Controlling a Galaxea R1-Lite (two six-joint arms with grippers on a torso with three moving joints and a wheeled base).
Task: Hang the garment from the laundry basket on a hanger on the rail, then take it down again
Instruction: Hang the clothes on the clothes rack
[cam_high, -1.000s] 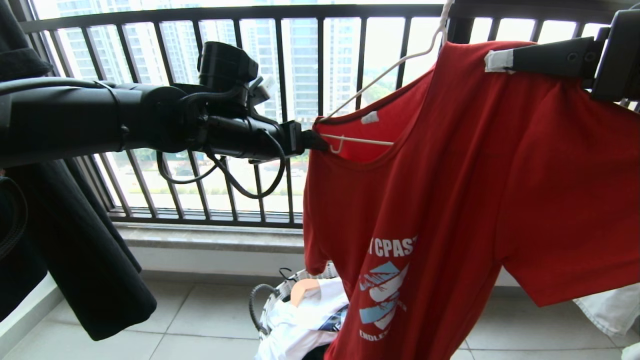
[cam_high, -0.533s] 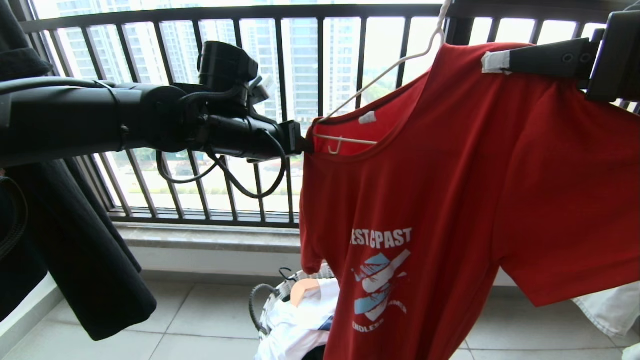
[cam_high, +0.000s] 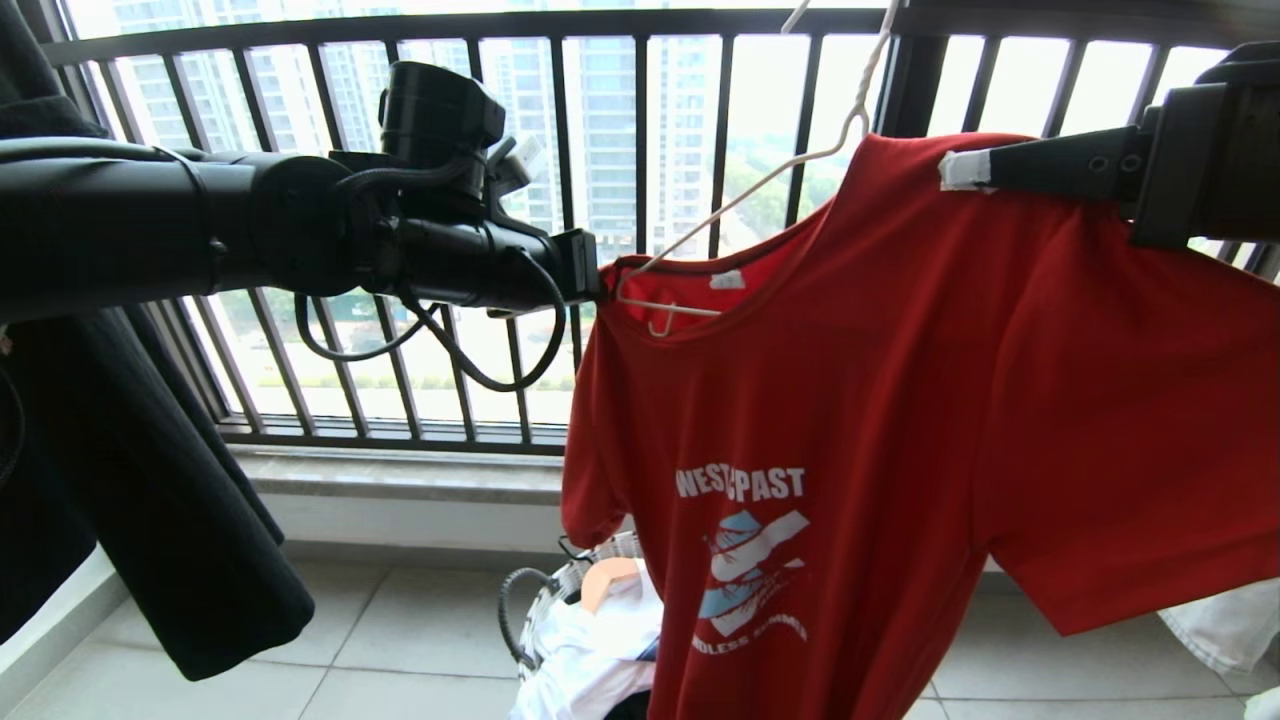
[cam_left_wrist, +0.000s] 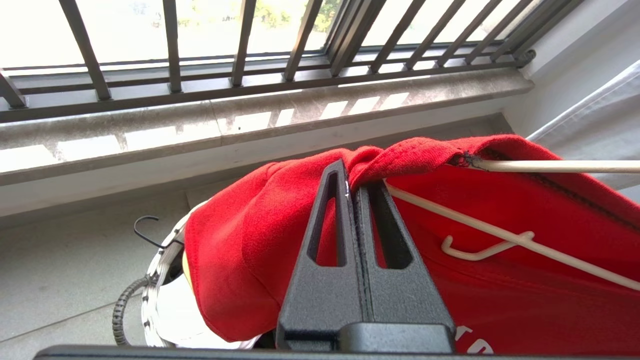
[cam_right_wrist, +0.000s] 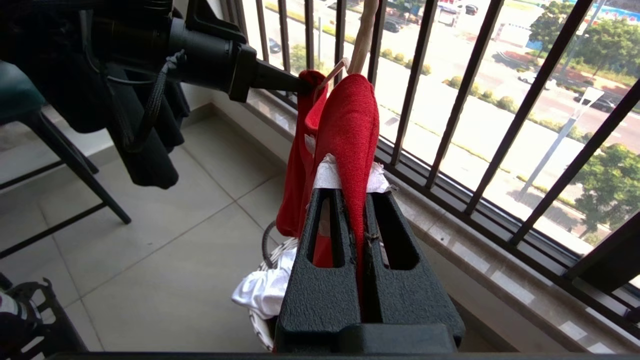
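Observation:
The garment (cam_high: 900, 400), a red T-shirt with white lettering, hangs spread between my two grippers. Through its neck opening runs the cream-white hanger (cam_high: 760, 180). My left gripper (cam_high: 603, 285) is shut on the shirt's shoulder edge beside the hanger's end; the left wrist view shows its fingertips (cam_left_wrist: 350, 182) pinching red cloth (cam_left_wrist: 240, 240) next to the hanger wire (cam_left_wrist: 500, 240). My right gripper (cam_high: 950, 170) is shut on the other shoulder, with red fabric (cam_right_wrist: 350, 125) running between its jaws (cam_right_wrist: 352, 192). The laundry basket (cam_high: 540, 590) stands on the floor below. The rail is out of view.
A dark barred window railing (cam_high: 640, 200) runs just behind the shirt above a stone sill. Black clothing (cam_high: 150, 500) hangs at the left beside my left arm. White clothes (cam_high: 590, 650) fill the basket, and more white cloth (cam_high: 1220, 620) lies at the right. Chair legs (cam_right_wrist: 65, 200) stand on the tiles.
My left gripper has closed on the shirt's shoulder edge. The shirt, the hanger and my right gripper have come down and leftward; the print now faces me more fully.

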